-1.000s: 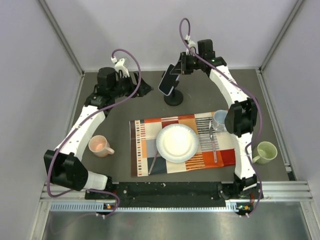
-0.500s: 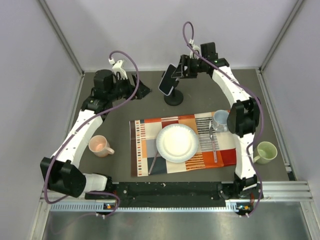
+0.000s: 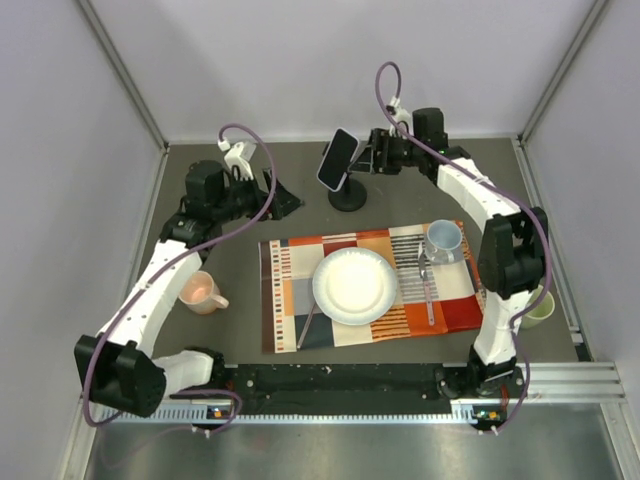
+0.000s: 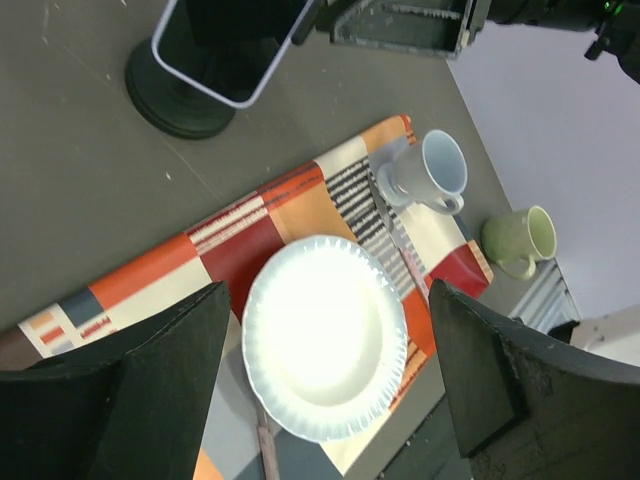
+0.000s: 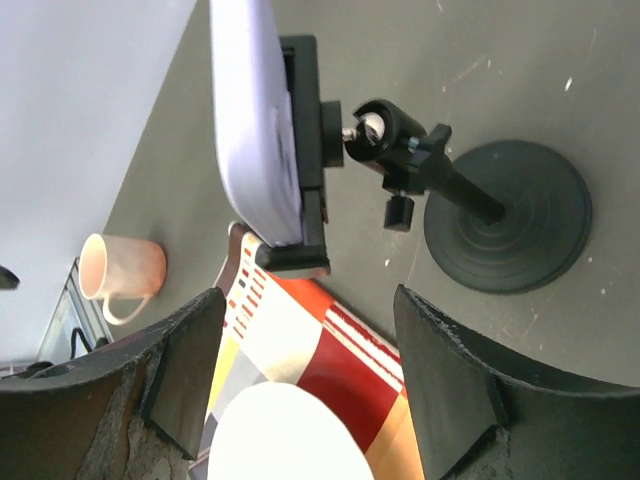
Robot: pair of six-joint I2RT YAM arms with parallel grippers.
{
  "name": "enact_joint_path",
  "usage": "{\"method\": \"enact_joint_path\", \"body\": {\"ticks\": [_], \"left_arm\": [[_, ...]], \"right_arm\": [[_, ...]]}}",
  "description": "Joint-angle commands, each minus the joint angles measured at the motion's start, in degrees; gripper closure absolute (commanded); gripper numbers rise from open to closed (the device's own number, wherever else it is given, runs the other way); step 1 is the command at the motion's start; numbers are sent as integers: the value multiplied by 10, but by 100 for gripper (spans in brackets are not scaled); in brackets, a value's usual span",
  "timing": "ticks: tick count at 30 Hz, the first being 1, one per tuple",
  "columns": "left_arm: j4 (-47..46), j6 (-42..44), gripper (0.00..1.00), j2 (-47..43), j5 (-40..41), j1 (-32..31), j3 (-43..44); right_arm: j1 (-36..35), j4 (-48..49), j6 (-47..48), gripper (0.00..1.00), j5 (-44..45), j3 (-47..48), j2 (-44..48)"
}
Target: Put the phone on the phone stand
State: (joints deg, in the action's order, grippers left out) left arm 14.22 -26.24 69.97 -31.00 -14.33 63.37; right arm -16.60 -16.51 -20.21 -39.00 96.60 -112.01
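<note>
grey tabletop [image 3: 250, 225] | pale walls [image 3: 300, 60] | phone [image 3: 338, 160] on stand [image 3: 348, 199] | left tool [image 4: 325, 300], right tool [image 5: 308, 300] gaping

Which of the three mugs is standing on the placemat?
The pale blue mug: it stands on the far right corner of the placemat. The pink mug and the green mug stand off it, one on each side.

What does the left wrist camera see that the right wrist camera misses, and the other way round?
Only the left wrist view: the pale blue mug and the green mug. Only the right wrist view: the pink mug. Both: the phone held in the phone stand, the white plate and the striped placemat.
</note>
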Motion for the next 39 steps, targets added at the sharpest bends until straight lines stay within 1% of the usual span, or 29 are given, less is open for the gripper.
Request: {"method": "enact_joint_path", "body": {"ticks": [1, 3, 4, 6, 9, 11, 15, 16, 19, 23, 26, 29, 30, 32, 33, 34, 35, 36, 38, 39], "left_arm": [[-38, -20, 14, -63, -30, 1, -36], [-38, -23, 14, -76, -35, 1, -47], [-38, -24, 14, -89, -40, 1, -57], [-38, -27, 14, -100, -48, 1, -67], [-33, -24, 14, -121, -48, 1, -85], [-26, -18, 14, -130, -47, 0, -90], [-14, -7, 14, -138, -49, 1, -87], [-10, -6, 14, -140, -50, 0, -85], [-7, -3, 14, -142, -52, 1, -83], [-6, 0, 14, -144, -56, 1, -81], [-3, 1, 14, -143, -57, 1, -81], [2, 4, 14, -143, -61, 1, -79], [5, 7, 14, -143, -61, 1, -77], [12, 18, 14, -143, -59, 1, -72], [21, 22, 14, -141, -58, 1, -67], [25, 28, 14, -139, -56, 1, -63], [28, 35, 14, -136, -57, 1, -59], [28, 37, 14, -131, -60, 1, -51], [20, 41, 14, -123, -69, 1, -42], [13, 42, 14, -110, -84, 2, -34]], "right_arm": [[5, 126, -11, 37, -19, -9, 42], [5, 119, 13, 46, -33, 6, 30], [6, 120, 17, 52, -34, 17, 26], [5, 120, 25, 56, -32, 28, 14], [3, 119, 27, 57, -14, 40, 6], [2, 123, 27, 61, -13, 46, 1], [-6, 115, 40, 63, -12, 63, -12], [-5, 110, 43, 65, -9, 72, -16], [-6, 103, 47, 65, 6, 73, -19], [-9, 104, 51, 65, 3, 79, -28], [-9, 106, 58, 67, 1, 80, -34], [-9, 108, 75, 70, -26, 85, -45], [-9, 107, 80, 73, -33, 90, -49], [-9, 108, 90, 76, -48, 95, -57], [-9, 108, 93, 85, -68, 104, -66], [-10, 109, 97, 89, -80, 110, -73], [-9, 109, 108, 96, -109, 116, -76], [-9, 107, 117, 100, -130, 126, -84], [-9, 102, 152, 100, -189, 138, -87], [-9, 101, 162, 100, -240, 149, -90]]}}
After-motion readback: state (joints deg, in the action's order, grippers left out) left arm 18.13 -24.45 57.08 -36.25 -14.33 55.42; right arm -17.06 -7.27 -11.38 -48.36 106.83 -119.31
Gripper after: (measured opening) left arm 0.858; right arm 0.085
